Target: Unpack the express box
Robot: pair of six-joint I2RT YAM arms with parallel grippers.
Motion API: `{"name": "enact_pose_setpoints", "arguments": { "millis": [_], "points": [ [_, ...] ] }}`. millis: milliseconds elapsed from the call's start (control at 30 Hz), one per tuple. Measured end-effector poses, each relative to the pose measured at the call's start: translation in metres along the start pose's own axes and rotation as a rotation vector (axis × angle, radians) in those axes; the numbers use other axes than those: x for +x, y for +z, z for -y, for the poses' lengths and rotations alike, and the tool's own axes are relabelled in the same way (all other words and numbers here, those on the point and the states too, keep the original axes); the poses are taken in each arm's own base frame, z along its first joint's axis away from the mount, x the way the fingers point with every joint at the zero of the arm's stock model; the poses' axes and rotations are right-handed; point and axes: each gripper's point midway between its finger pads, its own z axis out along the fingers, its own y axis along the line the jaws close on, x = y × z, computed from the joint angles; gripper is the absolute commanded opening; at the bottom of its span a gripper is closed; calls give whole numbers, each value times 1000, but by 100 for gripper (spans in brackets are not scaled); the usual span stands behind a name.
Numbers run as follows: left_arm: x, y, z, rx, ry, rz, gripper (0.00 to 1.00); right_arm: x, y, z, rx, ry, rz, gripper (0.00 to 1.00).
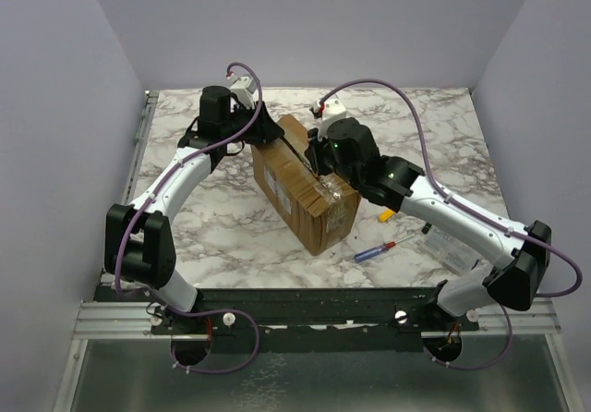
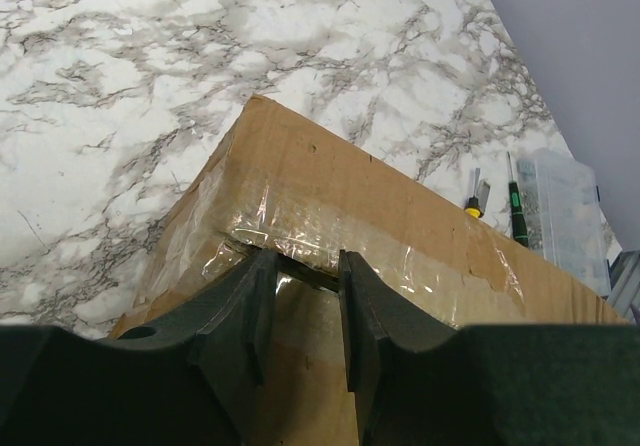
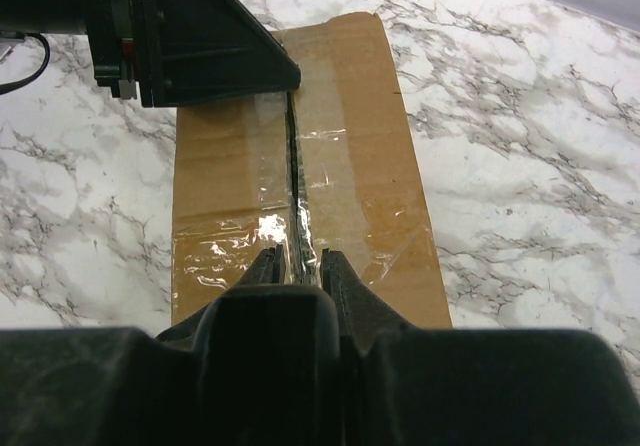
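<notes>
From above, the box (image 1: 305,190) sits angled in the middle of the table (image 1: 222,232), with the left gripper (image 1: 270,137) at its far end and the right gripper (image 1: 321,164) over its top.

The left wrist view shows the jaws apart, at the split seam in the taped top.

In the right wrist view the jaws are nearly together over the split centre seam; I cannot tell whether they pinch anything.

The cardboard looks stiff and probably light, and the glossy tape looks slippery. The flap edge beside the seam seems the best hold.

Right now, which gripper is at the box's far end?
The left gripper, at the express box's far end; the right gripper is over the taped seam near the middle.
</notes>
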Motion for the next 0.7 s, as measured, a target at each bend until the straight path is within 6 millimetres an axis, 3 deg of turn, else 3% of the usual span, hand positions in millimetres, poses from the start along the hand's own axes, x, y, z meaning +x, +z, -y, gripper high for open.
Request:
{"name": "enact_pose_setpoints", "arguments": {
  "millis": [400, 700],
  "points": [
    [-1, 0, -2, -10, 5, 5, 39, -6, -20, 5, -8, 28, 22, 0],
    [1, 1, -1, -10, 5, 0, 39, 0, -25, 7, -8, 41, 14, 1]
  ]
}}
